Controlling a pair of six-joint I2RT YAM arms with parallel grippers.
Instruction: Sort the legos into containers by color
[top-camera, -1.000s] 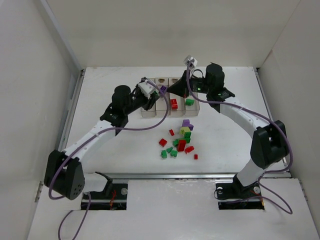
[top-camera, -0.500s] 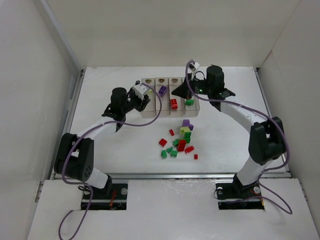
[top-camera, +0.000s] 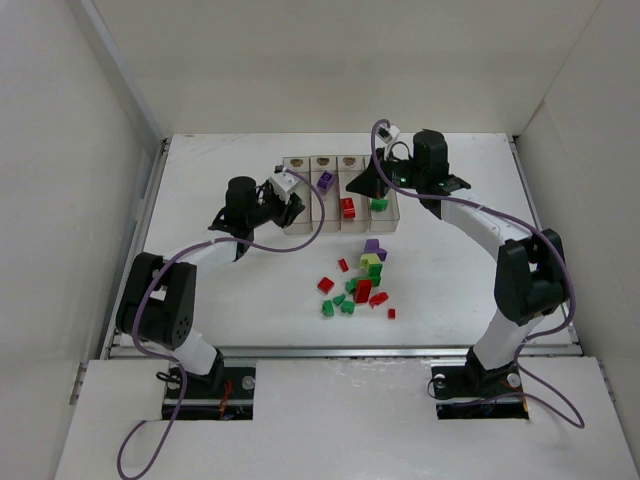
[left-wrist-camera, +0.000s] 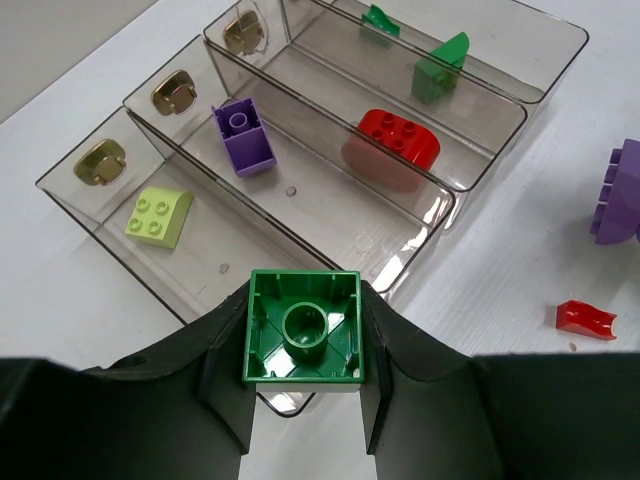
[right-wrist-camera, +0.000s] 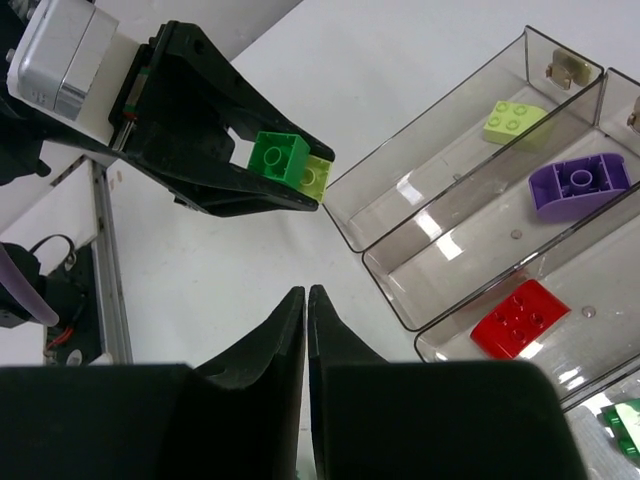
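Pulling back from the row over the last second, the left arm has folded its elbow in toward its base, and the left gripper (left-wrist-camera: 303, 305) now hangs over the near end of the leftmost container. Its jaws clamp a green brick (left-wrist-camera: 303, 327), so nothing was dropped. That seems sensible, since the bin nearest it holds a yellow-green brick (left-wrist-camera: 158, 215) and the green pieces (left-wrist-camera: 440, 68) lie in the bin at the far end. The held brick is square and glossy, its hollow underside with one round tube facing the wrist camera. From the right wrist a pale yellow-green piece (right-wrist-camera: 314, 176) shows against it — joined or not, I cannot tell. The right gripper (right-wrist-camera: 306, 300) hovers above the row, jaws nearly touching, empty. The loose pile (top-camera: 360, 283) waits on the table.
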